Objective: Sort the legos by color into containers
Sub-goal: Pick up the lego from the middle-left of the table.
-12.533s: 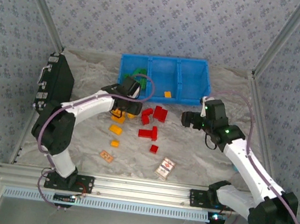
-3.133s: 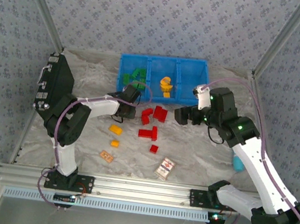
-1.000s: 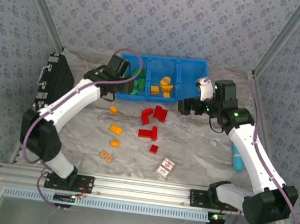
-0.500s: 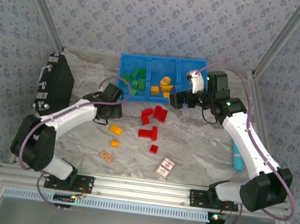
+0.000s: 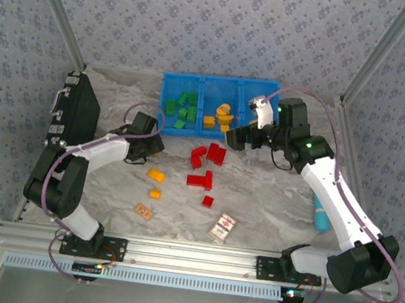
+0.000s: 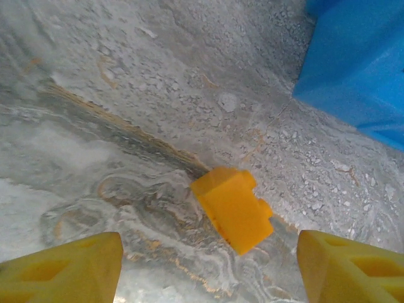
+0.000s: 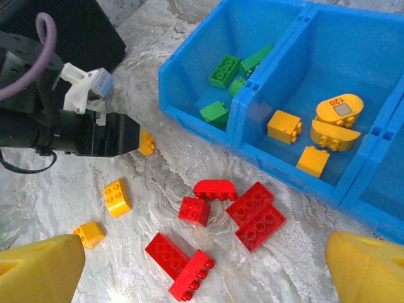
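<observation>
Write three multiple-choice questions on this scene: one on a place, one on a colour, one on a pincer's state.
1. Where do the red bricks lie? A. on the table, before the blue bin B. inside the bin C. on a plate
2. Which colour are the bricks in the bin's middle part? A. green B. red C. orange
3. The left pincer is: A. shut on a brick B. open, pointed at an orange brick C. open inside the bin
Answers: 1 A, they lie on the marbled surface outside the bin; 2 C, that part holds orange pieces; 3 B, its fingers stand apart, the brick ahead of them.
</observation>
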You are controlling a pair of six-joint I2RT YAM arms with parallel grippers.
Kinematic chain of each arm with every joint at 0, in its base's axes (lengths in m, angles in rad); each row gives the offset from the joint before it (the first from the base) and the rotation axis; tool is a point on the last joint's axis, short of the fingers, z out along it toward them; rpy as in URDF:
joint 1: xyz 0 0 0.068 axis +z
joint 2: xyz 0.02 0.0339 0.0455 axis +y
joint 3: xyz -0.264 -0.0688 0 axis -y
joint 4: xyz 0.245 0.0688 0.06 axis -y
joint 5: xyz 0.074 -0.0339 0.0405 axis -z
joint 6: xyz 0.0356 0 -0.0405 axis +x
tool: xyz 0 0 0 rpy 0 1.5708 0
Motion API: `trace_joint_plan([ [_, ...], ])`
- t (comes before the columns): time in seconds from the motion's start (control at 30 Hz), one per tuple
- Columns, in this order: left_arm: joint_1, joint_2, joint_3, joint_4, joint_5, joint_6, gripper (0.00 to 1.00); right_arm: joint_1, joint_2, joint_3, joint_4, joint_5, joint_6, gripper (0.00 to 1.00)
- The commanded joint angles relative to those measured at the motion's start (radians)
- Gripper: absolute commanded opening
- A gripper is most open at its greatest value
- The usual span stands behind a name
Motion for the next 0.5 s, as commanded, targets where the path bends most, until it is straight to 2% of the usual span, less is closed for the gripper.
trace_joint_plan([
  [0.0,0.001,0.045,0.014,0.060,0.054,-0.030,0.69,-0.010,-0.041,-0.013,-0.025,0.028,-0.014,1.00],
  [0.13,0.002,0.087,0.018,0.085,0.065,-0.042,0.62,-0.018,-0.055,-0.024,-0.031,0.030,-0.015,1.00],
  [0.33,0.002,0.106,0.013,0.084,0.061,-0.043,0.44,-0.024,-0.063,-0.035,-0.028,0.034,-0.018,1.00],
  [0.47,0.002,0.106,0.005,0.070,0.046,-0.031,0.36,-0.027,-0.066,-0.039,-0.034,0.036,-0.025,1.00],
])
